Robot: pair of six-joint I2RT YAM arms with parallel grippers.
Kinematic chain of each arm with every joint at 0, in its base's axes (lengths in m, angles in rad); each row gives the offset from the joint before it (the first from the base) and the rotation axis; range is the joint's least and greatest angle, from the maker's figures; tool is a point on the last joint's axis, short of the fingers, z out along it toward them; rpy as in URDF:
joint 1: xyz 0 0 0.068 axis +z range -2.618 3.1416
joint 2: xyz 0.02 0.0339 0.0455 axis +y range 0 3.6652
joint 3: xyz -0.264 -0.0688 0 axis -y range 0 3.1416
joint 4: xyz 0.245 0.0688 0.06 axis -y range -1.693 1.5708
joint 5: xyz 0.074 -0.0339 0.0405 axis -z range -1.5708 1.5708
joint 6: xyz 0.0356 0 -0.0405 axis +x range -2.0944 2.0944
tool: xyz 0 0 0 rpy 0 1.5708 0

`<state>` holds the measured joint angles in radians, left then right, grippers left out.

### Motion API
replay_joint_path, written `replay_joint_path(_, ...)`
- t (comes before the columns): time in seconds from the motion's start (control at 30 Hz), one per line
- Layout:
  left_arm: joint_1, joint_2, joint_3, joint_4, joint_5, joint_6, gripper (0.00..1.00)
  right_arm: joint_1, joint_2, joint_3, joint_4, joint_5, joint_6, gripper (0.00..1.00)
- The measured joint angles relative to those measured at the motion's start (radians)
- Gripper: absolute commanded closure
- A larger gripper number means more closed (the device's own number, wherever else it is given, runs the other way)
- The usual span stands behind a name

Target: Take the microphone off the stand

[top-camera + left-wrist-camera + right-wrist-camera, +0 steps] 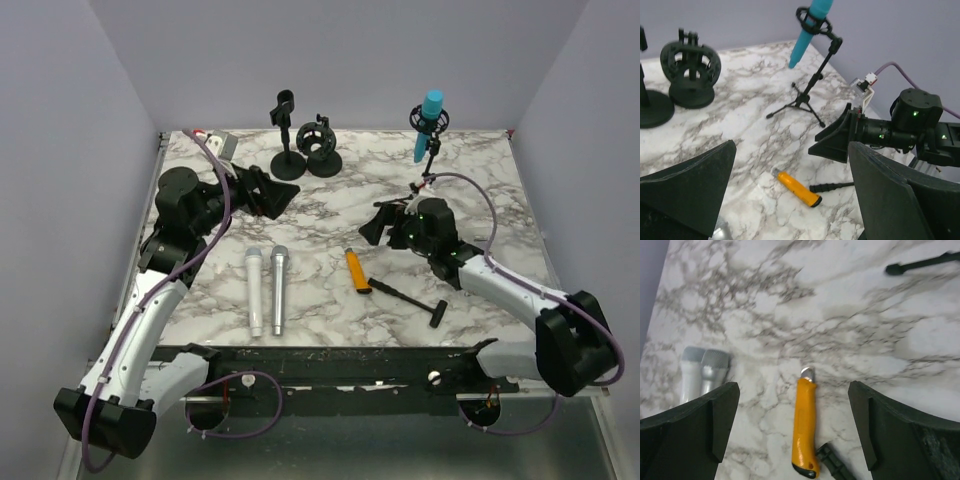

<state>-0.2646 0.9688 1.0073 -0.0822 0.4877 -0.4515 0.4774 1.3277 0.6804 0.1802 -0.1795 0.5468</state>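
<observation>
Left wrist view: the turquoise microphone (800, 45), its top cut off, sits tilted in the black tripod stand (803, 101) on the white marbled table (740, 125), beyond the wide-open left gripper (792, 150). Right wrist view: the right gripper (793, 390), jaws likewise spread and empty, frames an orange utility knife (805, 425) and two grey handheld microphones (715, 367), their bodies hidden by its finger.

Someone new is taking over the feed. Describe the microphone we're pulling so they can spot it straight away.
Look to the far right corner of the marble table, where a thin black tripod stand rises. The blue microphone is clipped at its top, tilted. It is the only coloured, mounted one: the white microphone and grey microphone lie flat nearer the front edge.
</observation>
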Motion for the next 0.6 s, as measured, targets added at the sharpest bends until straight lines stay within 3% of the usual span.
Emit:
replay_joint_path(0.33,-0.079,0.101,0.274,-0.043,-0.049,0.038,0.02,-0.021,-0.237,0.112,-0.201,0.473,-0.118,0.0)
replay_joint_path(0.6,-0.051,0.136,0.193,-0.1,-0.198,0.035,0.01,-0.095,-0.117,0.518,-0.291,0.586,-0.183,0.0)
